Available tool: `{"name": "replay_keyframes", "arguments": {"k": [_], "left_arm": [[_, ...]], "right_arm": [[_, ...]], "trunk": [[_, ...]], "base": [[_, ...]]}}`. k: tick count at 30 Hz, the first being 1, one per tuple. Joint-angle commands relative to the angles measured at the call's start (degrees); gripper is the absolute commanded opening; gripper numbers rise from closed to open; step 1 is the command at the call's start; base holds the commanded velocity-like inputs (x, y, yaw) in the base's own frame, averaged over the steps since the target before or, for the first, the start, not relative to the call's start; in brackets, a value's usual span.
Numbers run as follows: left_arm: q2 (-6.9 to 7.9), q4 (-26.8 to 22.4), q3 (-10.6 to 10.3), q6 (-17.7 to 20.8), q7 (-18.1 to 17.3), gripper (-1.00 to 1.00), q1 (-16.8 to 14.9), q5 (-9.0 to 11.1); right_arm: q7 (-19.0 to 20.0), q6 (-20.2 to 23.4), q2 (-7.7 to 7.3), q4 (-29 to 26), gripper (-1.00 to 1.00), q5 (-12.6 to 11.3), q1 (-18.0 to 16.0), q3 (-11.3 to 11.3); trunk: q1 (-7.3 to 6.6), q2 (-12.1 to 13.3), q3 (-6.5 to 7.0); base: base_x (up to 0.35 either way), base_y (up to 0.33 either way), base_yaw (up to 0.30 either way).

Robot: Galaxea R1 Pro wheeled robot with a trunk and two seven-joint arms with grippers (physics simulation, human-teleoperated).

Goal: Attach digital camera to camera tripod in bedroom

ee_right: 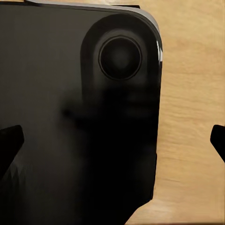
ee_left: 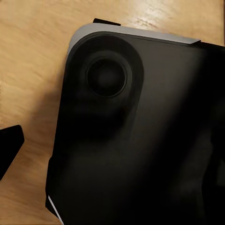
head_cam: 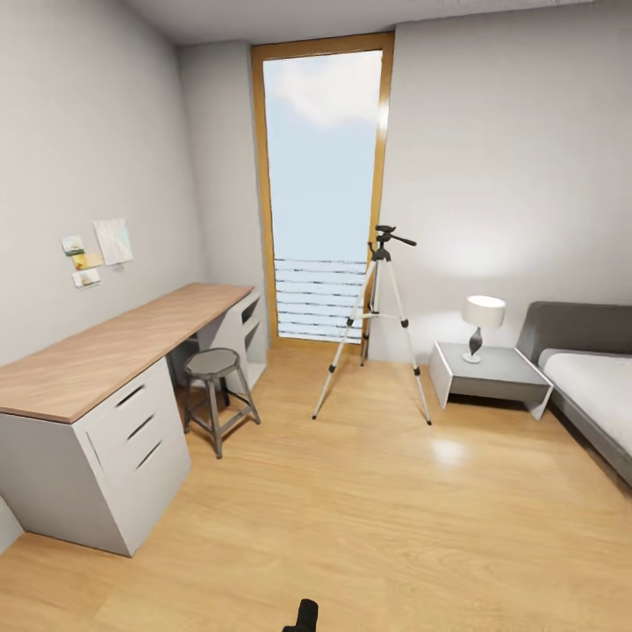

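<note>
Tripod [head_cam: 379, 325] is standing bare by the window [head_cam: 323, 193] across the bedroom, attaching not yet begun, right gripper [ee_right: 112, 138] hanging apart, left gripper's state unclear.

Head view: the room is evenly and brightly lit, daylight being admitted through the tall window [head_cam: 322, 189] at upper centre. A glare patch is seen on the floor [head_cam: 448, 450] right of centre, and a soft glow on the wall above the lamp [head_cam: 482, 325]. Shapes are stretched toward the frame borders. Both wrist views are dominated by a dark, underexposed robot base [ee_left: 140, 140], softly blurred.
</note>
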Motion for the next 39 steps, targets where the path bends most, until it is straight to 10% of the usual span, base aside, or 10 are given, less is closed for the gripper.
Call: {"name": "replay_keyframes", "arguments": {"k": [1, 39], "left_arm": [[-0.01, 0.0, 0.0, -0.1, 0.0, 1.00, 0.0, 0.3], [-0.01, 0.0, 0.1, -0.1, 0.0, 1.00, 0.0, 0.3]], "right_arm": [[0.0, -0.1, 0.00, 0.0, 1.00, 0.0, 0.0, 0.0], [0.0, -0.1, 0.00, 0.0, 1.00, 0.1, 0.0, 0.1]], "trunk": [[0.00, 0.0, -0.04], [0.00, 0.0, -0.04]], "base": [[0.000, 0.000, -0.288], [0.040, 0.104, -0.232]]}}
